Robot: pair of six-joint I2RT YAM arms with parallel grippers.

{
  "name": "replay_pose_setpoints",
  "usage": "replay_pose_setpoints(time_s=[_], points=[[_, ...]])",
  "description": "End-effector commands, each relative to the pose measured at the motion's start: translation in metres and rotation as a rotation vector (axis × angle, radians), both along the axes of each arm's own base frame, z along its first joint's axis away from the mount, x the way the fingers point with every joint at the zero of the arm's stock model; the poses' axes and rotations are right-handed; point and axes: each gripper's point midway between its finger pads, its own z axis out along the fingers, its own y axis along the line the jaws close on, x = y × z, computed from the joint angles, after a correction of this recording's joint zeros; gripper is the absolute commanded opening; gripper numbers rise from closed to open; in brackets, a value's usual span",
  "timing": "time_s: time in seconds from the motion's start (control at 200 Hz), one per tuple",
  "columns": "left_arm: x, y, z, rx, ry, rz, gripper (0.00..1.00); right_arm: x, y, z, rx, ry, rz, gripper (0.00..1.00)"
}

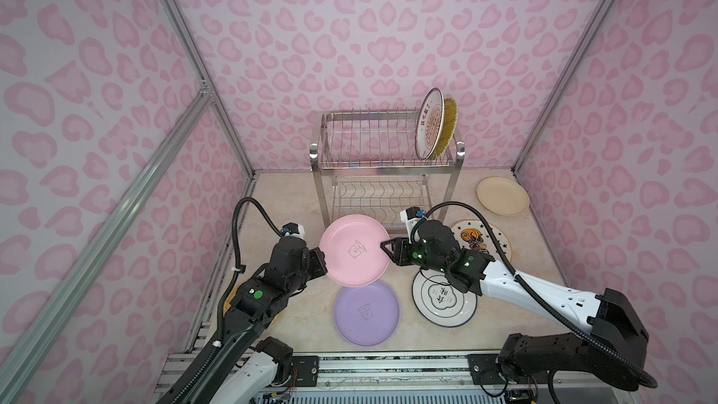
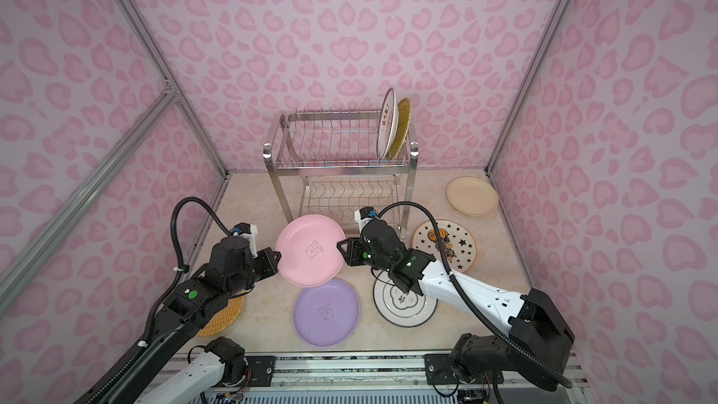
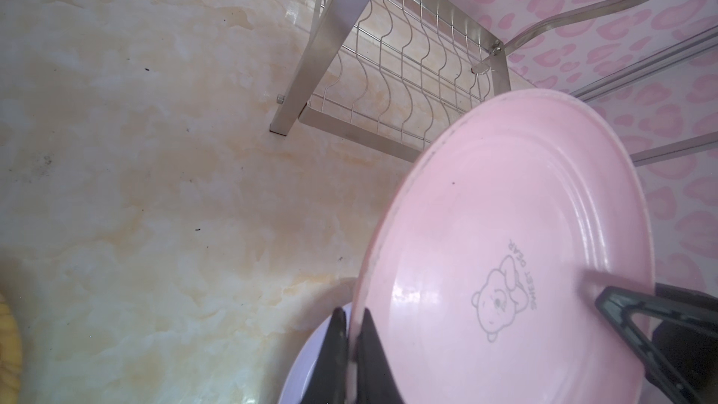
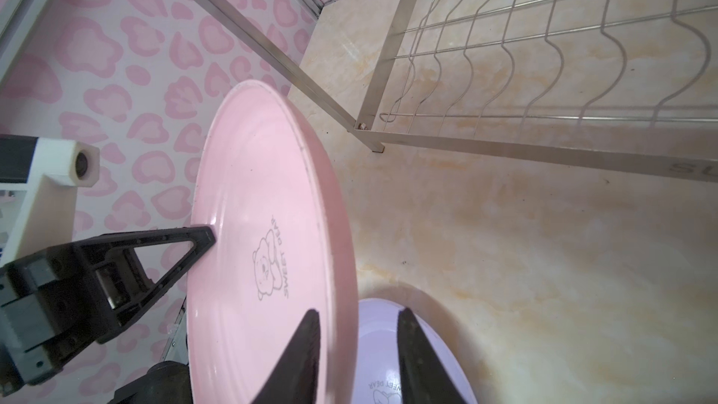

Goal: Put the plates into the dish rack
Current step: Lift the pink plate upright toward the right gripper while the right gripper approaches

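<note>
At 7 o'clock off dish rack [image 1: 384, 167]: pink plate [image 1: 354, 250], "SWEET BEAR" print; left gripper [image 3: 351, 320] clamps 9 o'clock rim, right gripper [image 4: 358, 310] fingers [image 4: 305, 355] apart astride 3 o'clock rim.

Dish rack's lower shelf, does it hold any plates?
No, the lower shelf is bare wire; the white plate and yellow plate stand above.

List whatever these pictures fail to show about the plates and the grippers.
- Orange woven plate: both top views, mostly hidden under the left arm.
- Yellow striped plate: both top views, largely behind the orange-radial plate in the dish rack.
- Ring-emblem plate: both top views, partly covered by the right arm.
- Right gripper: both top views, its lower finger hidden beneath the pink plate.
</note>
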Motion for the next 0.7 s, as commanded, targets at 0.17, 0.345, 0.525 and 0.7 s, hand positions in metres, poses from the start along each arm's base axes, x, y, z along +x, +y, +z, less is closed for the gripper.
replay_pose_setpoints(time_s=[0.17, 0.345, 0.525, 0.7], points=[[0.009, 0.001, 0.012, -0.007, -0.082, 0.036, 0.03, 0.004, -0.005, -0.003, -0.005, 0.03, -0.087, 0.14], [0.01, 0.0, 0.014, 0.001, -0.101, 0.03, 0.03, 0.005, -0.01, -0.005, -0.009, 0.052, -0.131, 0.0], [0.011, -0.003, 0.019, 0.009, -0.122, 0.009, 0.04, 0.008, -0.024, 0.001, -0.05, 0.029, -0.21, 0.0], [0.009, -0.007, 0.038, 0.004, -0.175, -0.037, 0.57, 0.007, -0.038, 0.017, -0.085, -0.029, -0.262, 0.0]])
